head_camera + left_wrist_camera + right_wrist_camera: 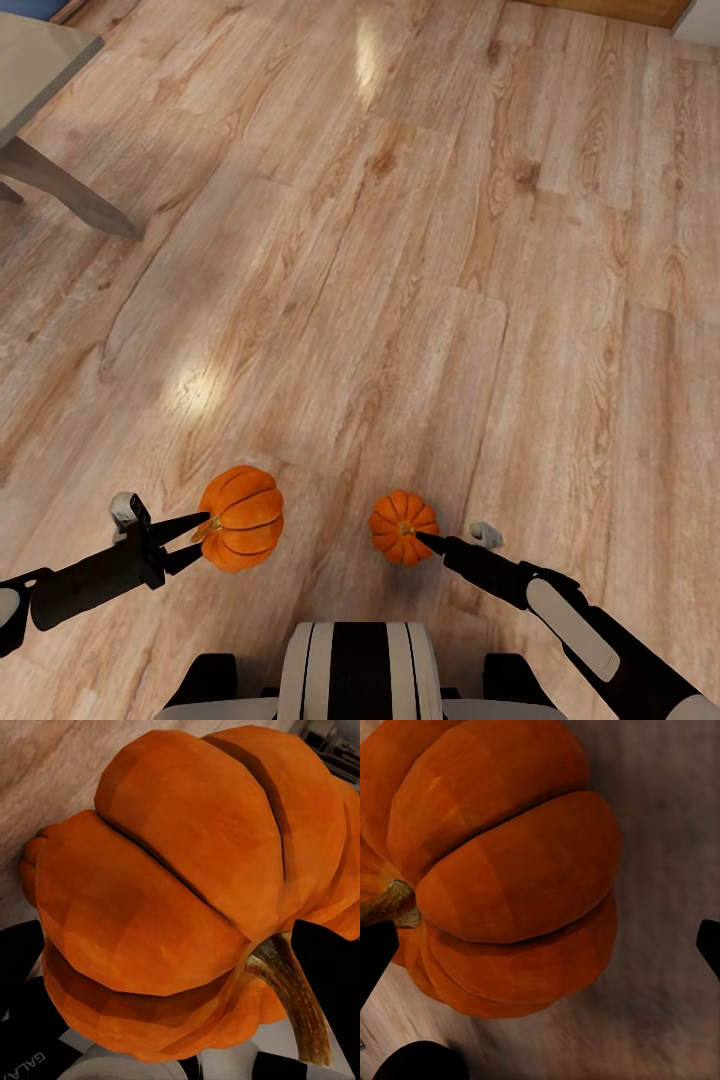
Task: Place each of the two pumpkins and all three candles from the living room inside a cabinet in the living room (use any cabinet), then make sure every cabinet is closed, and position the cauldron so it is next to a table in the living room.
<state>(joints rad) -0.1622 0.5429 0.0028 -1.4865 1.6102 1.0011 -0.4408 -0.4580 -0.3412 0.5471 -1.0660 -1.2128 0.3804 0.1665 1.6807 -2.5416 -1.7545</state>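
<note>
Larger ribbed orange pumpkin [241, 517], brown stem between spread black left gripper [203, 533] fingers, carried above pale wood-plank floor [400, 250]. Smaller ribbed orange pumpkin [403, 526] at black right gripper [425, 541] tip, stem toward fingers; closure indeterminate. Grey table leg [70, 190] far beyond left gripper.

Two ribbed orange pumpkins [242, 517] [402, 526], side by side, stems toward jaws

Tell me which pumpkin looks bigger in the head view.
The pumpkin at the left hand, pumpkin: it shows larger than the pumpkin at the right hand, and its stem sits between the left fingers.
</note>
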